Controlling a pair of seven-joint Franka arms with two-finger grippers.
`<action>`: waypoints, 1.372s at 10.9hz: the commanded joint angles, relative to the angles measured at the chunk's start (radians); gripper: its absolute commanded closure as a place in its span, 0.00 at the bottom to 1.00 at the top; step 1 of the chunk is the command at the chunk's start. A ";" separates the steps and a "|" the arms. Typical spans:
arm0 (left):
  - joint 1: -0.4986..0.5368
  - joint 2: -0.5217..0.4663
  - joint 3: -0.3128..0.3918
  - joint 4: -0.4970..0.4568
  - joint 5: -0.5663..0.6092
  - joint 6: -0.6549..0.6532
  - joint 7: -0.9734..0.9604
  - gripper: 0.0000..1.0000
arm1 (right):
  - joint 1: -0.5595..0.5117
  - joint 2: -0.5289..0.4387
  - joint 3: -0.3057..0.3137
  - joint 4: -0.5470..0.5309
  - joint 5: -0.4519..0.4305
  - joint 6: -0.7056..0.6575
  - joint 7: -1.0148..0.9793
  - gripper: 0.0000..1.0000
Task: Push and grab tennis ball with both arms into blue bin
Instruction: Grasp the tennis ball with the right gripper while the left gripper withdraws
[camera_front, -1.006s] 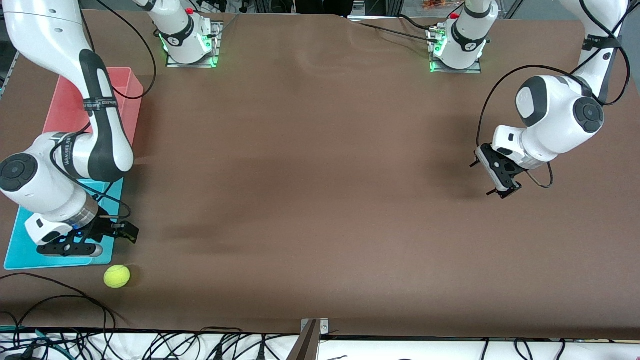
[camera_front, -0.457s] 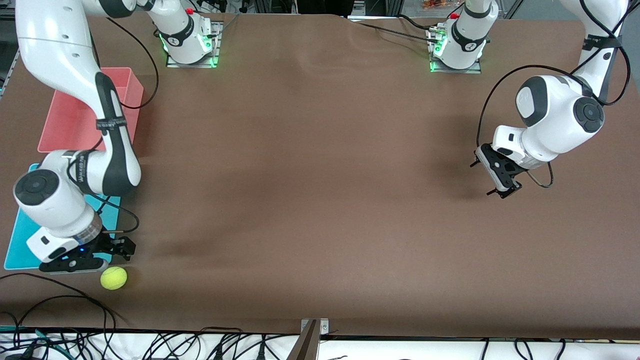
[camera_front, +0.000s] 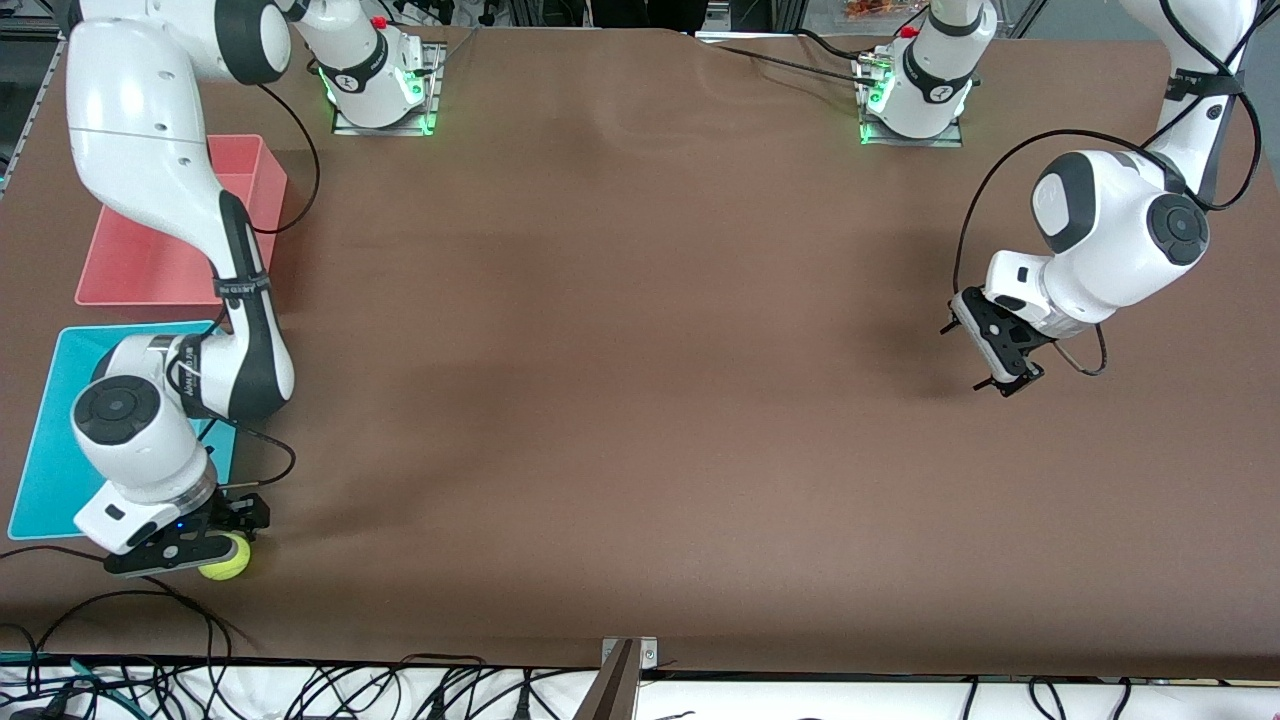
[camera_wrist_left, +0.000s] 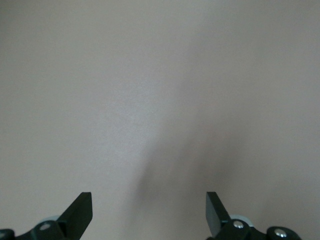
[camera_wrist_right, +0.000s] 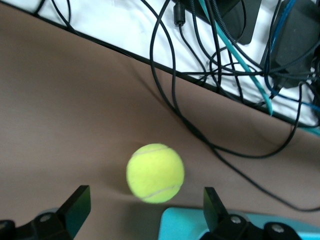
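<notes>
The tennis ball (camera_front: 230, 561) lies on the brown table just nearer to the front camera than the blue bin (camera_front: 50, 440), near the table's front edge at the right arm's end. My right gripper (camera_front: 185, 552) is open and well above the table, partly over the ball. In the right wrist view the ball (camera_wrist_right: 155, 172) sits just ahead of the open right gripper (camera_wrist_right: 145, 207), untouched, with the blue bin's corner (camera_wrist_right: 200, 225) beside it. My left gripper (camera_front: 985, 355) waits open and empty over bare table at the left arm's end, and it shows open in its wrist view (camera_wrist_left: 149, 207).
A pink bin (camera_front: 140, 250) stands beside the blue bin, farther from the front camera. Loose black cables (camera_front: 120, 600) lie by the table's front edge near the ball and also show in the right wrist view (camera_wrist_right: 210, 100). The right arm's elbow hides part of the blue bin.
My right gripper has moved from over the blue bin toward the front camera and now partly covers the ball. The ball has shifted slightly. The left arm has not moved.
</notes>
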 joint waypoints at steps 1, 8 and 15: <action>0.000 -0.060 0.000 0.017 0.015 -0.041 -0.015 0.00 | -0.005 0.098 -0.012 0.072 -0.167 0.068 -0.046 0.00; 0.002 -0.126 0.006 0.128 0.016 -0.210 -0.178 0.00 | -0.003 0.165 -0.018 0.077 -0.329 0.188 -0.059 0.00; -0.009 -0.146 0.011 0.229 0.110 -0.379 -0.526 0.00 | -0.013 0.165 -0.021 0.066 -0.351 0.188 -0.059 0.00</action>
